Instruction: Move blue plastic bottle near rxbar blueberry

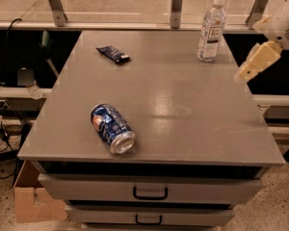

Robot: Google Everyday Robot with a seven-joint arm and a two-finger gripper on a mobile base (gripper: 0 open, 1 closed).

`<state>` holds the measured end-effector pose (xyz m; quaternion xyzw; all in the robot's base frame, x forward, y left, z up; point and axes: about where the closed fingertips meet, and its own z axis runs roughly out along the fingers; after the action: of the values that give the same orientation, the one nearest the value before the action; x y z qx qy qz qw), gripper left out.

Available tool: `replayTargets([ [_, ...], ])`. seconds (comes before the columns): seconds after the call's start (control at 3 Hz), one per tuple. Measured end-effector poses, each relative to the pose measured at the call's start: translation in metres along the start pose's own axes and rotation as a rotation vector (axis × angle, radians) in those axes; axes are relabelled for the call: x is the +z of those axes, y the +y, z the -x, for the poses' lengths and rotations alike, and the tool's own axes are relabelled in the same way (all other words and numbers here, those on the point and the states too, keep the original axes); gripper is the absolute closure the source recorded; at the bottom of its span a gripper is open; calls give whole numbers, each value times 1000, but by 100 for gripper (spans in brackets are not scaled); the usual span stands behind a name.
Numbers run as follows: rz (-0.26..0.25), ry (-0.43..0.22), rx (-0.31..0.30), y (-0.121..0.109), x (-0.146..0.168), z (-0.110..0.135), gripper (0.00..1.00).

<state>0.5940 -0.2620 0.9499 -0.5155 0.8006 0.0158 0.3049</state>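
Note:
The blue plastic bottle (212, 29), clear with a white cap and white label, stands upright at the table's far right corner. The rxbar blueberry (113, 54), a small flat dark navy wrapper, lies at the far left of the table top. My gripper (246, 72), cream-coloured on a white arm, hangs over the table's right edge. It is to the right of the bottle, a little nearer the camera, and apart from it. It holds nothing that I can see.
A crushed blue soda can (112, 128) lies on its side near the table's (192, 129) front left. Drawers (149, 192) sit under the table top. A cardboard box (31, 201) is on the floor at the left. Metal posts (176, 6) stand behind the table.

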Motion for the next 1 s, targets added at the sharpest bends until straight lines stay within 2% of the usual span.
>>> replayTargets([
  [0.33,-45,-70,63,-37,18,9,0],
  [0.67,-51,-79,67,-42,20,10,0],
  [1.0,-55,-87,107,-47,29,7,0],
])
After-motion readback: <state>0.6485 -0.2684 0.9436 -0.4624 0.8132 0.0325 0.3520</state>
